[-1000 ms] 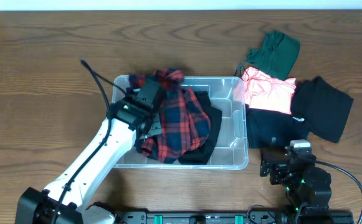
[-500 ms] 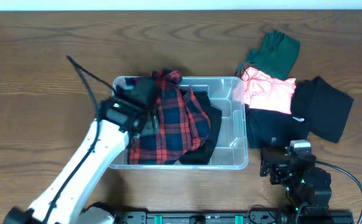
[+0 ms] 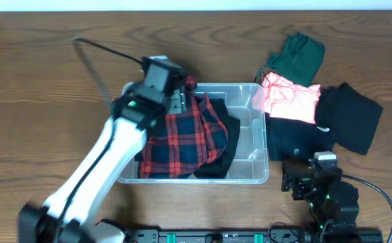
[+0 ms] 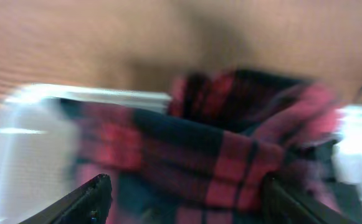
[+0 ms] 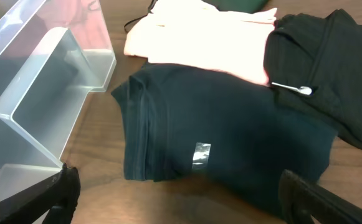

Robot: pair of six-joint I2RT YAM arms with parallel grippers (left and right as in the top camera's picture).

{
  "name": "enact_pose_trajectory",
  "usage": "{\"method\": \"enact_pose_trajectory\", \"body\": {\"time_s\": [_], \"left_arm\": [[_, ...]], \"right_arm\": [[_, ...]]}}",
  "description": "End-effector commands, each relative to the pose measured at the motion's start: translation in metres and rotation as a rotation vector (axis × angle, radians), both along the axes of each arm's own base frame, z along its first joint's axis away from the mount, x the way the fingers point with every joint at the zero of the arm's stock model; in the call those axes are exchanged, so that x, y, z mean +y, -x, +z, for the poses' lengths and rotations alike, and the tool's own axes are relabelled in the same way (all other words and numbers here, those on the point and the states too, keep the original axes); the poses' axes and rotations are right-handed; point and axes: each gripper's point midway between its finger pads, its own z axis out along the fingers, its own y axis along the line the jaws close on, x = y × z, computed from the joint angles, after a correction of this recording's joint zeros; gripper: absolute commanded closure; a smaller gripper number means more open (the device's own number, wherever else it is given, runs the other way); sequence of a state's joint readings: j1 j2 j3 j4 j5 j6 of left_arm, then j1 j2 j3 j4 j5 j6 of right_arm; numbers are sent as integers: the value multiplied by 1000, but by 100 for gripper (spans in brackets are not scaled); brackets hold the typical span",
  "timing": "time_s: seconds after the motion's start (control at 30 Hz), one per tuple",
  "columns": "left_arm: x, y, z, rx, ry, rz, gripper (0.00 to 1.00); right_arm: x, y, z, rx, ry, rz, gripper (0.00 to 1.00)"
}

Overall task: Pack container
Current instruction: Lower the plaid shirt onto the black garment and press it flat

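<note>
The clear rectangular plastic container [image 3: 251, 128] stands on the brown wooden table [image 3: 40, 115], directly below the left claw [image 3: 174, 100] and just left of the right claw [image 3: 297, 177]. It holds a red-and-navy plaid garment [image 3: 185, 135] lying over a black garment [image 3: 228, 145]. The left claw is released, fingers spread above the plaid cloth near the container's far rim. The right claw is released and empty; ahead of it lie a dark folded shirt [image 5: 224, 149], a pink top [image 3: 291, 98] and a green garment [image 3: 295, 55].
</note>
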State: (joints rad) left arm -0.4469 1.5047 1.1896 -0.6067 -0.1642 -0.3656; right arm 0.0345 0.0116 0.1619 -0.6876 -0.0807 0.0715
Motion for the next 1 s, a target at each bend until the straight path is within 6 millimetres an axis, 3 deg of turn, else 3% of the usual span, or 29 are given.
{"method": "enact_pose_trajectory", "body": {"time_s": [0.0, 0.1, 0.2, 0.27, 0.33, 0.47, 0.67, 0.8, 0.9, 0.97], "left_arm": [[-14, 9, -64, 184, -16, -81, 23], [-20, 21, -109, 330, -16, -102, 23], [-16, 33, -142, 434, -56, -98, 23], [-13, 38, -155, 477, -74, -94, 23], [-13, 38, -156, 478, -75, -94, 23], [-19, 26, -124, 401, -42, -99, 23], [-24, 17, -27, 189, 46, -114, 22], [-17, 40, 22, 121, 97, -129, 22], [-5, 64, 34, 145, 91, -121, 22], [1, 81, 31, 203, 90, -91, 22]], "right_arm": [[-2, 1, -1, 5, -7, -14, 1], [-2, 1, -1, 5, -7, -14, 1], [-2, 1, -1, 5, -7, -14, 1], [-2, 1, -1, 5, -7, -14, 1], [-2, 1, -1, 5, -7, -14, 1], [-2, 1, -1, 5, -7, -14, 1], [-2, 1, -1, 5, -7, -14, 1], [-2, 1, -1, 5, -7, -14, 1], [-2, 1, -1, 5, -7, -14, 1], [-2, 1, -1, 5, -7, -14, 1]]}}
